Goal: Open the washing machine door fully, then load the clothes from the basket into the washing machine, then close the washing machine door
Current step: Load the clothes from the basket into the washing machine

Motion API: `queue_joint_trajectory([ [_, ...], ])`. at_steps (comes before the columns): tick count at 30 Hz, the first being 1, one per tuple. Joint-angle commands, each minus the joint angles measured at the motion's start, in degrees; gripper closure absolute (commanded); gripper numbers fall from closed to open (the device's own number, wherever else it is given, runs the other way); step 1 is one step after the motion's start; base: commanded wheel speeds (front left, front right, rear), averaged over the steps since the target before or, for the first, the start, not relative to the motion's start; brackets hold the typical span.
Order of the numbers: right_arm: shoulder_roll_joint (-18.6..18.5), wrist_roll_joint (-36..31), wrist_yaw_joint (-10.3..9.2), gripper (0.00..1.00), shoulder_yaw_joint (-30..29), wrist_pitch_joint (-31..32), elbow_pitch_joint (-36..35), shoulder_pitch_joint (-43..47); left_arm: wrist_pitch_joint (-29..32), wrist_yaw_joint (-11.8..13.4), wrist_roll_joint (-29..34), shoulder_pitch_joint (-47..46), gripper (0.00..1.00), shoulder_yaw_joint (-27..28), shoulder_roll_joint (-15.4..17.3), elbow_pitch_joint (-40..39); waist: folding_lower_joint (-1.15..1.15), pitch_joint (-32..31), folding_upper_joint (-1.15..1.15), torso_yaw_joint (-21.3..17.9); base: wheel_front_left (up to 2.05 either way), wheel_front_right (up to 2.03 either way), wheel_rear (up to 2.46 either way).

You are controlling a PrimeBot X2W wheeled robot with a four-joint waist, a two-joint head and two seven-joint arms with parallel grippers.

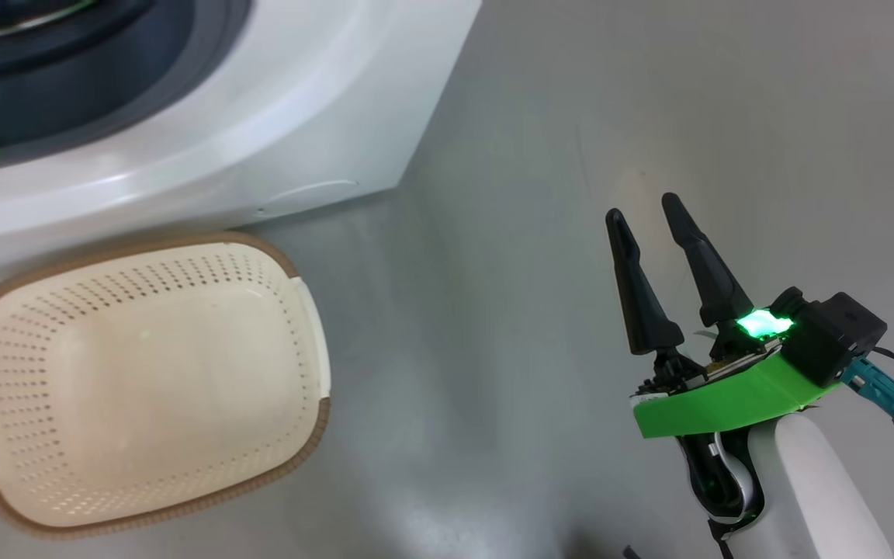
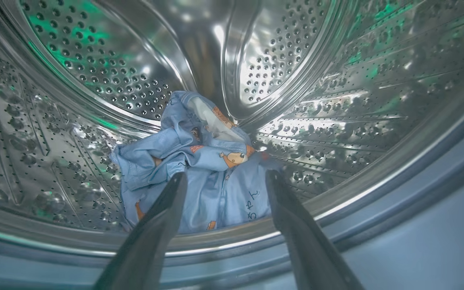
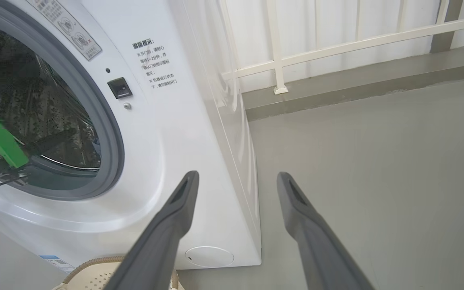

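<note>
While its two dark fingers stand spread wide inside the washing machine [image 3: 167,161], the left gripper [image 2: 226,177] pinches nothing. The clothes [image 2: 199,169], light blue with orange-brown bear prints, lie crumpled in a heap at the bottom of the machine's perforated steel drum [image 2: 95,72], just beyond the fingertips. Whether the tips touch the fabric cannot be told. The right gripper [image 1: 644,210], likewise spread and holding nothing, hovers over the grey floor [image 1: 532,233], well apart from the machine's front corner. The basket [image 1: 144,373], cream-white with a brown rim, stands on the floor just in front of the machine, below its grey gasket [image 3: 115,153]. A white railing [image 3: 277,48] runs behind the machine.
</note>
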Motion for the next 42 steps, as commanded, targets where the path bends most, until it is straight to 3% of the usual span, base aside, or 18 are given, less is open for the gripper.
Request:
queue_joint_trajectory([
  [1, 0.03, -0.98, 0.09, 0.00, 0.67, -0.27, -0.85, 0.67, -0.51, -0.11, -0.33, 2.26, 0.00, 1.97, 2.53, -3.58, 0.00, -2.46, 0.00, 1.99, 0.00, 0.00, 0.00],
  [13, 0.03, -2.35, 0.09, 0.00, -0.20, -0.27, 0.54, 1.37, -0.55, 0.76, 0.87, 16.54, 0.00, 8.33, 1.96, -18.27, 0.00, -7.53, 0.00, 5.28, 0.00, 0.00, 0.00],
  [26, 0.03, -3.68, 0.09, 0.00, -1.01, -0.27, 1.83, 2.47, -0.55, 2.49, 2.53, 38.45, 0.00, 17.78, 0.60, -36.17, 0.00, -12.33, 0.00, 7.55, 0.00, 0.00, 0.00],
  [42, 0.03, -4.75, 0.09, 0.00, -1.38, -0.27, 2.91, 3.83, -0.55, 2.32, 6.22, 55.79, 0.00, 26.32, -4.46, -47.36, 0.00, -15.87, 0.00, 9.03, 0.00, 0.00, 0.00],
])
